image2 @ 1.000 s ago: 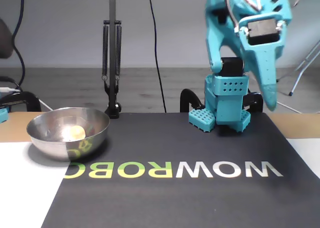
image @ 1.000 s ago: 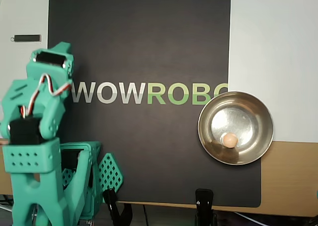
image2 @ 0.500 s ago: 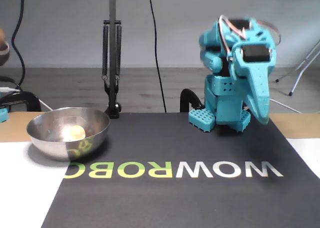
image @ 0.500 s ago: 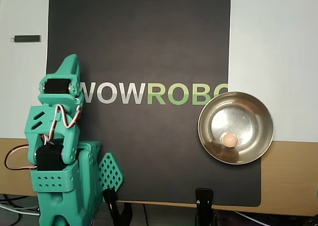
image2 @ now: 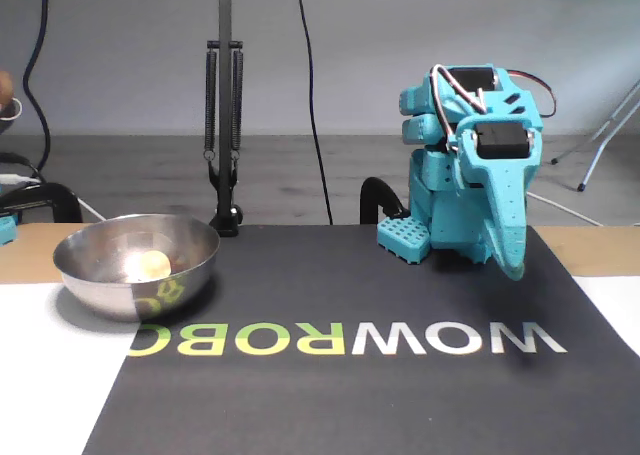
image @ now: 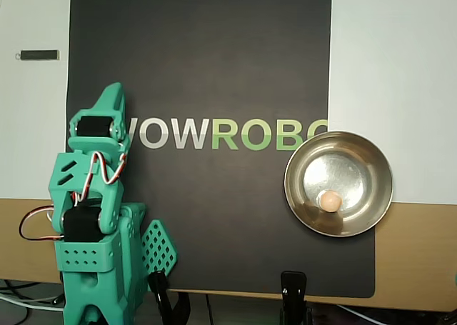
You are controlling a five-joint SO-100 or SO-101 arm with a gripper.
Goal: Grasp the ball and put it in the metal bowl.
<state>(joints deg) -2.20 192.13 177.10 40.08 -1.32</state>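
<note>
The ball sits inside the metal bowl, near the bottom of it. In the fixed view the ball shows just over the rim of the bowl. The bowl rests on the edge of a black mat with big letters on it, partly over the white table. Far across the mat, the green robot arm is folded down low over its base. Its gripper points down toward the mat, its tip just above it. It holds nothing. I cannot tell if its fingers are apart or together.
</note>
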